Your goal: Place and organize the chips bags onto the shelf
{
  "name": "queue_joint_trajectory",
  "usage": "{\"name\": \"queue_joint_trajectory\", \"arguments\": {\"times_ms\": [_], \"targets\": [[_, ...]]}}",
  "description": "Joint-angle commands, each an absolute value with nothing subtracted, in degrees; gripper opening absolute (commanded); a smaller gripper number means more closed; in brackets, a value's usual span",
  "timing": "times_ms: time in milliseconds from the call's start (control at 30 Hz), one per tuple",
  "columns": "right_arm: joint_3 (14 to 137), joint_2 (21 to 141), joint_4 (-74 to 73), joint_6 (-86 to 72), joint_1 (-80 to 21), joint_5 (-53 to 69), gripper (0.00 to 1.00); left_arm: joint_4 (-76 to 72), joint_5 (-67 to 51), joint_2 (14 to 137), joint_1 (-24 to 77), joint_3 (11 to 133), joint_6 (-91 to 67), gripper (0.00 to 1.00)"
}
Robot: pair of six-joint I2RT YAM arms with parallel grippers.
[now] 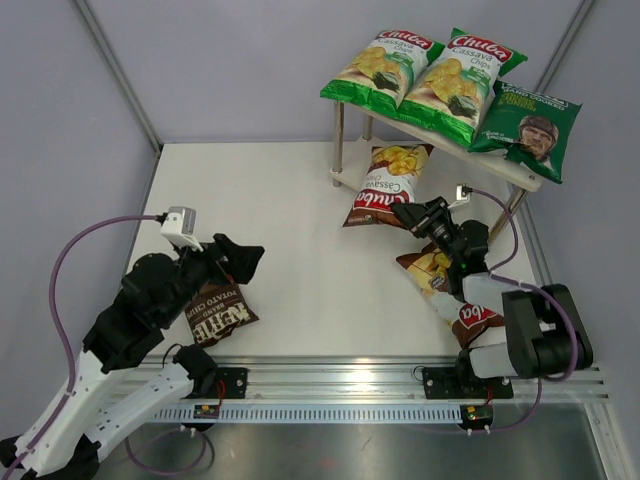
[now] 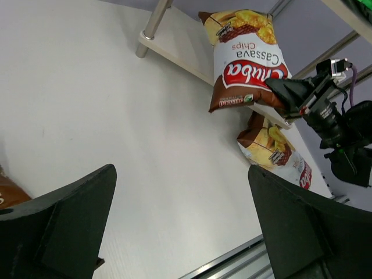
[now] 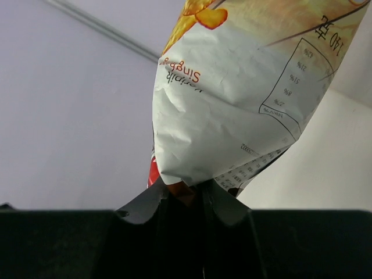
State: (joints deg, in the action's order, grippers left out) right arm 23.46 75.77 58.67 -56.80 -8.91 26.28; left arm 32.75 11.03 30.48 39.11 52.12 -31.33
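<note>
At the lower shelf board, brown-red Chuba bag in right pincer

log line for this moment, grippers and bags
left gripper open near Kettle bag | right gripper shut on brown-red Chuba bag by shelf | top board: three green bags | other brown-red bag on table

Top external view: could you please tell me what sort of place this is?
Probably a robot test cell in a lab: plain grey wall panels enclose a white table, and a slotted aluminium rail runs along its near edge.
</note>
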Motion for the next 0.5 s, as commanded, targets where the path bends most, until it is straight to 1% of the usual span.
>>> {"name": "queue_joint_trajectory", "arguments": {"times_ms": [0, 200, 467], "targets": [[28.3, 82.2, 76.6, -58.1, -9.2, 19.7, 0.18, 38.8, 10.7, 28.6, 39.0, 55.1, -25.1, 0.99], [33.4, 94.7, 83.7, -59.4, -10.8, 12.3, 0.17, 40.6, 10.1, 23.1, 39.0, 53.8, -20.9, 0.99], [42.2, 108.6, 85.2, -60.5, -14.0, 2.8, 0.16, 38.8, 10.6, 16.1, 39.0, 47.4, -17.0, 0.99]]}}
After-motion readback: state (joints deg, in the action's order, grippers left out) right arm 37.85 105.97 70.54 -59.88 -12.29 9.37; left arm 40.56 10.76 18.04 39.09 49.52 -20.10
